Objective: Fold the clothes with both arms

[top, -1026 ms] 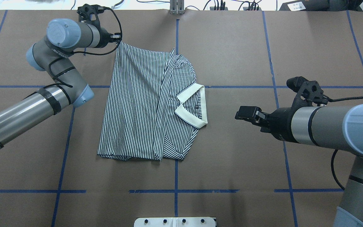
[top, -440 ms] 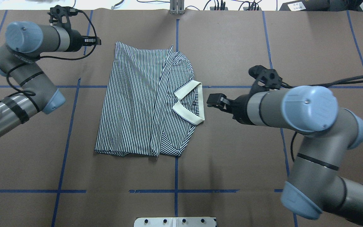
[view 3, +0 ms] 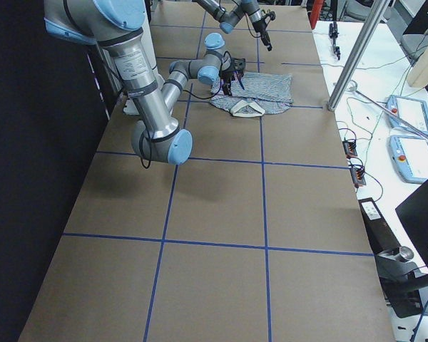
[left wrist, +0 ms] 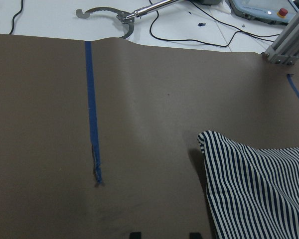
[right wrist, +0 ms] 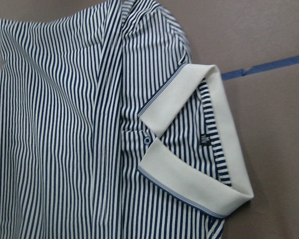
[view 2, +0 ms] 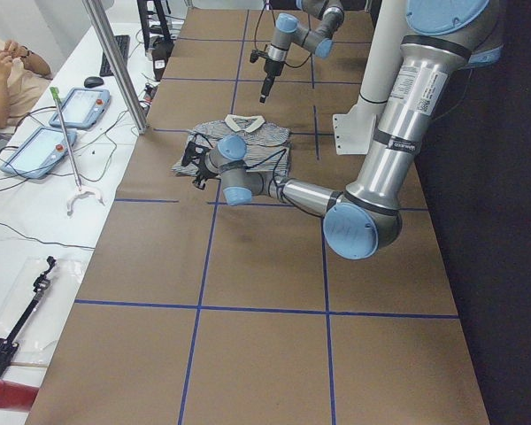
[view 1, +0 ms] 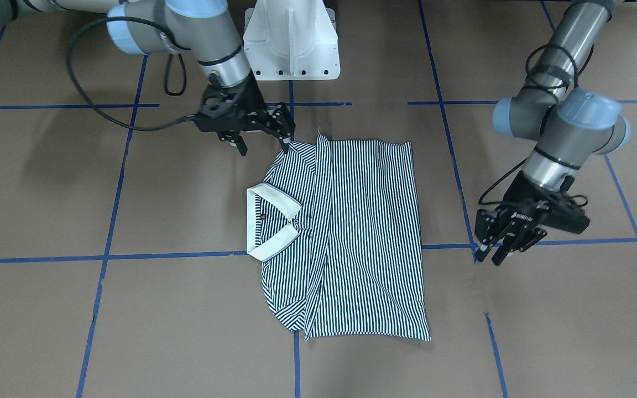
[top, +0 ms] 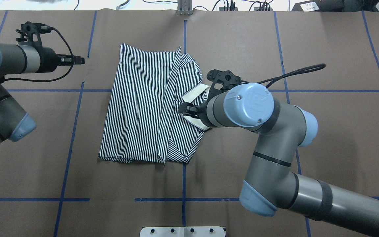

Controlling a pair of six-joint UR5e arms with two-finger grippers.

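The clothes are one navy-and-white striped polo shirt (top: pixel 143 108) lying flat on the brown table, sleeves folded in, cream collar (top: pixel 194 93) toward my right side. The right gripper (top: pixel 183 111) hovers above the collar with its fingers spread and nothing between them; from the front it shows open (view 1: pixel 264 145). Its wrist view holds the collar (right wrist: pixel 189 164) and buttoned placket, with no fingers in frame. My left gripper (top: pixel 79 60) stands off the shirt's far left corner (left wrist: pixel 254 184), open and empty (view 1: pixel 490 255).
Blue tape lines (top: pixel 183 199) grid the brown table cover. The white pedestal base (view 1: pixel 291 38) sits at the near edge. An aluminium post (top: pixel 184 8), cables and tablets (view 2: pixel 66 111) lie beyond the far edge, where a person (view 2: pixel 0 80) sits.
The left gripper let go of the shirt's far corner, which dropped flat, and drew away to the left. The right arm swung in from the right to over the collar.
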